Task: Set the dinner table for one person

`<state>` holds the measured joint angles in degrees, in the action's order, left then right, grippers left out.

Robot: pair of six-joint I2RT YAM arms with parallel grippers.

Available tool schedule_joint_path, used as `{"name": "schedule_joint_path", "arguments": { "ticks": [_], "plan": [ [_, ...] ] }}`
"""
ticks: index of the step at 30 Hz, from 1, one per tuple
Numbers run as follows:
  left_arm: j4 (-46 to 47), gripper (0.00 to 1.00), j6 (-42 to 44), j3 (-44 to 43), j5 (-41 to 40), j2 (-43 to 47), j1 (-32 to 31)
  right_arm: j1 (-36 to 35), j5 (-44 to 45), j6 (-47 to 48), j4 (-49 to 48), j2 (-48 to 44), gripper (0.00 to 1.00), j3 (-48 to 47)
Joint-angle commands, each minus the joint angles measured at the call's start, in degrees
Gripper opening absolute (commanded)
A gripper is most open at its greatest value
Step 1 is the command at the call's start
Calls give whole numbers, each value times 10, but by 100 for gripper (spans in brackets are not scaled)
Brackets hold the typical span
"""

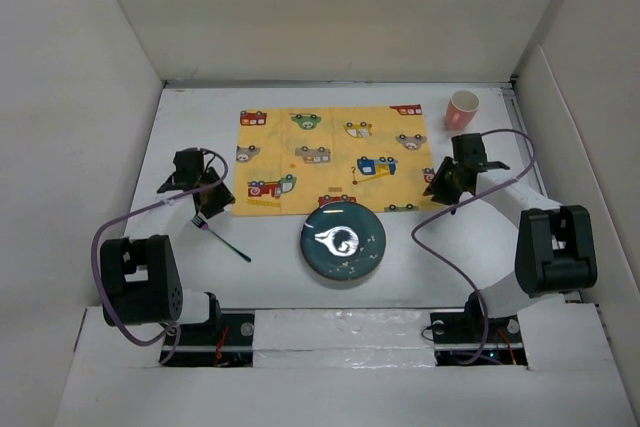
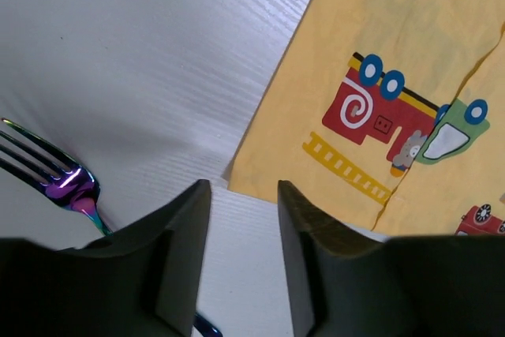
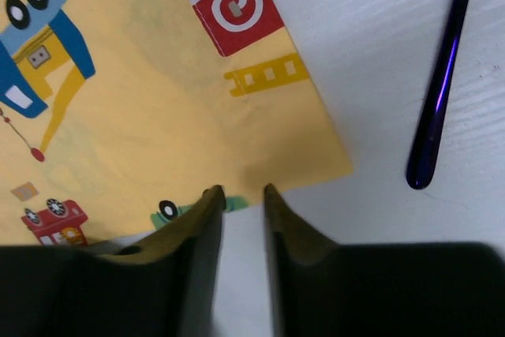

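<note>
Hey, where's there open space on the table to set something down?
Bare table shows left of the yellow mat toward the far-left corner, and between the fork and the plate. Crowded: the mat's near corners, where the left gripper and right gripper hover.

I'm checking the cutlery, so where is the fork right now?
In the top view the fork lies on the dinner table left of the blue plate, just off the near-left corner of the yellow mat.

This is a robotics lab test booth. Plain white panels box in the white tabletop. A left arm and right arm with loose cables are bolted at its near edge.
</note>
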<state>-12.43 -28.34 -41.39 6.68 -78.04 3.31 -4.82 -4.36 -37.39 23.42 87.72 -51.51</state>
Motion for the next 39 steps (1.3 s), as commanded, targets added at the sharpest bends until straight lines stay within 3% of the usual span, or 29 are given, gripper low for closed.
{"name": "schedule_joint_path", "arguments": {
  "ticks": [1,3,5,6,7,9,11,14,15,17,18,20,23,29,32,35,36,39],
  "plan": [
    [-26,38,16,-47,-14,21,-1,4,15,9,29,-47,39,-7],
    [-34,42,18,-67,-11,36,-1,4,22,9,44,-80,46,-8],
    [-39,40,21,-83,5,60,-1,-9,19,16,55,-107,46,-9],
    [-40,30,23,-90,10,68,-9,-17,2,20,58,-136,39,-6],
    [-38,21,24,-95,19,76,-15,-27,-16,32,55,-148,0,-1],
    [-26,0,23,-110,32,95,-27,-69,-91,52,33,-170,0,25],
    [-17,0,21,-127,59,104,-50,-101,-132,50,17,-180,0,47],
    [-7,0,14,-146,83,106,-83,-145,-145,31,-6,-171,34,94],
    [-4,0,14,-151,81,106,-95,-150,-170,30,-31,-169,54,105],
    [-2,1,17,-160,73,101,-133,-156,-196,26,-57,-161,61,135],
    [-1,15,27,-163,67,97,-149,-156,-218,25,-76,-155,63,141],
    [-7,25,38,-167,35,79,-195,-168,-230,23,-101,-128,63,157],
    [8,31,38,-151,32,72,-213,-168,-254,21,-128,-83,59,166],
    [14,31,32,-135,33,80,-213,-173,-258,5,-182,-8,47,170],
    [8,32,35,-142,21,84,-213,-173,-262,-9,-219,23,36,170],
    [0,32,38,-156,8,84,-213,-173,-278,-16,-218,27,15,166],
    [-5,32,40,-160,4,83,-213,-173,-275,-16,-208,18,0,164],
    [-21,32,50,-182,-23,77,-213,-173,-275,24,-130,-42,0,146]
  ]
}}
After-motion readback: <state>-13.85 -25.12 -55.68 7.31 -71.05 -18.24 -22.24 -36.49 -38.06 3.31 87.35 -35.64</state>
